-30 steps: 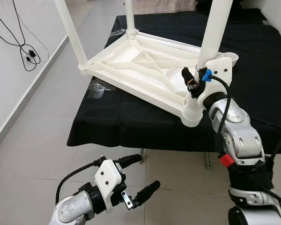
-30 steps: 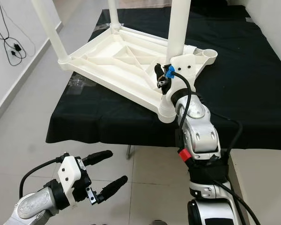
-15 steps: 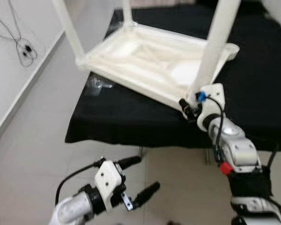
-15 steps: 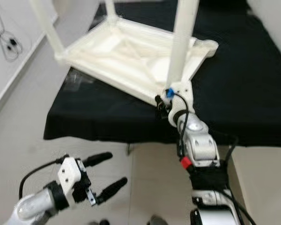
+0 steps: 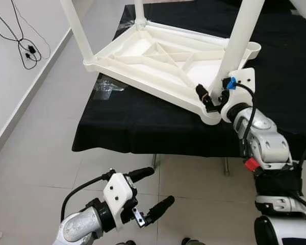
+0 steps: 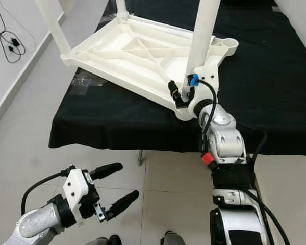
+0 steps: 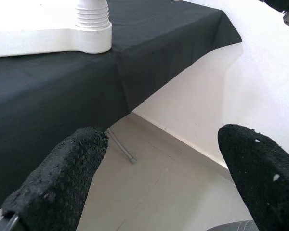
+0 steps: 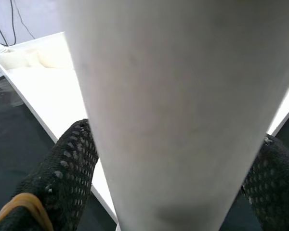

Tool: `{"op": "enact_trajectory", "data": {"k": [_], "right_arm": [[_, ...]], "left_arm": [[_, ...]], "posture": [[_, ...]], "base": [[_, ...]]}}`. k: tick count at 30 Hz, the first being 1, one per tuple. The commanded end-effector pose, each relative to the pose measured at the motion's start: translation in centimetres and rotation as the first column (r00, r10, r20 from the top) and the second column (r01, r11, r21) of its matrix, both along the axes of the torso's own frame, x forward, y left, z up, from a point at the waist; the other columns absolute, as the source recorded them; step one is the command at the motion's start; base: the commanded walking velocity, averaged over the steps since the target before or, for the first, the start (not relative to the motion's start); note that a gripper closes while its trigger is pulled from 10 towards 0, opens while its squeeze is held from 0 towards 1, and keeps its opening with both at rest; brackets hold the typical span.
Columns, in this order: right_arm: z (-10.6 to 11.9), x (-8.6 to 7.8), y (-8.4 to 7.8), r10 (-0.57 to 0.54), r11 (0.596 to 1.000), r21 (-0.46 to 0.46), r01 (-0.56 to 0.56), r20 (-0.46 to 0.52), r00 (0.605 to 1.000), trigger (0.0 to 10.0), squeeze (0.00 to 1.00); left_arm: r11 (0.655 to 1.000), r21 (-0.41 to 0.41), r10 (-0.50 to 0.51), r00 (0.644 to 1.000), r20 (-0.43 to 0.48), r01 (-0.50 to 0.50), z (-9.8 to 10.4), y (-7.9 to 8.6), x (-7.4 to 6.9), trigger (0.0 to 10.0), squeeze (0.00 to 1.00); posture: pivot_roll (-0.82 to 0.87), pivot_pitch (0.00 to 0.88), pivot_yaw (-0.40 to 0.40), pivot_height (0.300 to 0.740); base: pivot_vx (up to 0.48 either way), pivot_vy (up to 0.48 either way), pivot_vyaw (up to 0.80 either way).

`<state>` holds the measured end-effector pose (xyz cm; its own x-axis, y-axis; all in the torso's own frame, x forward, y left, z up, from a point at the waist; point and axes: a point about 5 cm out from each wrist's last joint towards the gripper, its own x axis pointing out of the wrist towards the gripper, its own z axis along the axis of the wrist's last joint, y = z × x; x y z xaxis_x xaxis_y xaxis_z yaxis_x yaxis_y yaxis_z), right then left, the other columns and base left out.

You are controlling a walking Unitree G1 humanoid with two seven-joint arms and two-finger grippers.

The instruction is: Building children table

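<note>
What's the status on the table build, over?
Right gripper open around a white table leg at the near corner of the upturned tabletop. Left gripper open, idle, well above the floor. Tabletop rests on black-covered surface. Nothing obstructing.

I find no legible text, label, brand mark, number or sign in any view.
</note>
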<state>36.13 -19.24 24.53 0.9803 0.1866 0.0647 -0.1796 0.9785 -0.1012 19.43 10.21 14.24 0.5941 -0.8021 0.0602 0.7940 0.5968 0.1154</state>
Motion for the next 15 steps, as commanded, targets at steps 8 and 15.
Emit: {"op": "enact_trajectory", "data": {"k": [8,15], "right_arm": [[3.0,0.8,-2.8,0.075,0.996,-0.057,-0.069,0.104,0.992,10.0,0.00],[4.3,1.2,-4.0,0.131,0.988,-0.090,-0.121,0.116,0.985,0.0,0.00]], "left_arm": [[1.000,0.017,0.003,1.000,-0.023,-0.003,-0.6,-0.1,-0.3,10.0,0.00],[1.000,0.014,0.005,1.000,-0.022,-0.005,-0.5,-0.1,-0.3,10.0,0.00]], "posture": [[-0.02,0.212,0.053,0.740],[-0.02,0.215,0.048,0.740]], "base": [[0.000,0.000,0.00],[0.000,0.000,0.00]]}}
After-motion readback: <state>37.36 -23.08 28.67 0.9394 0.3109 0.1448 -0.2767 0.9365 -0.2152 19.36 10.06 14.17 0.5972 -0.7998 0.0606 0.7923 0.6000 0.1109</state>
